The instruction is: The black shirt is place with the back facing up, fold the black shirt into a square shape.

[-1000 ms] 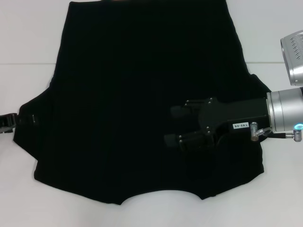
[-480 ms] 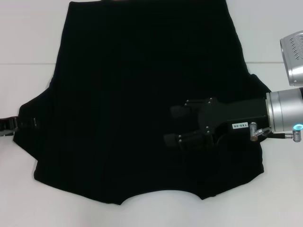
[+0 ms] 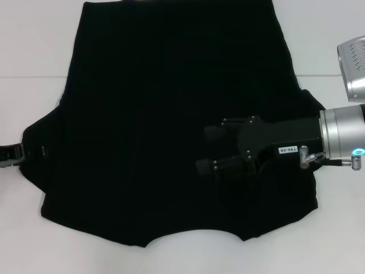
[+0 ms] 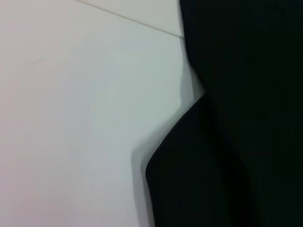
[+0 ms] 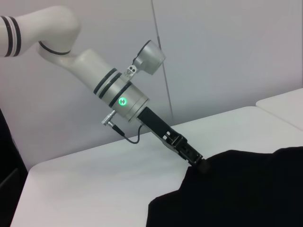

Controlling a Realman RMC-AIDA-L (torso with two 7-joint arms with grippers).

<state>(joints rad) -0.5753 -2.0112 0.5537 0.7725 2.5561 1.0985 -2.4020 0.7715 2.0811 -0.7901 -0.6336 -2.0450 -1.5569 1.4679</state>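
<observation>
One black shirt (image 3: 171, 125) lies spread flat on the white table (image 3: 34, 45), the right gripper (image 3: 205, 149) hovering fingers apart over its 4 o'clock area, the left gripper (image 3: 20, 152) open at its 9 o'clock sleeve.

The large black soft-cloth T-shirt (image 3: 171, 125) looks matt and swallows the light across the middle of the frame. It lies on a smooth, faintly sheeny white table (image 3: 34, 51). At right, the right gripper (image 3: 208, 149) is matt black hard plastic on a brushed silver metal wrist (image 3: 341, 137); the left gripper (image 5: 201, 164) at the sleeve looks alike.
</observation>
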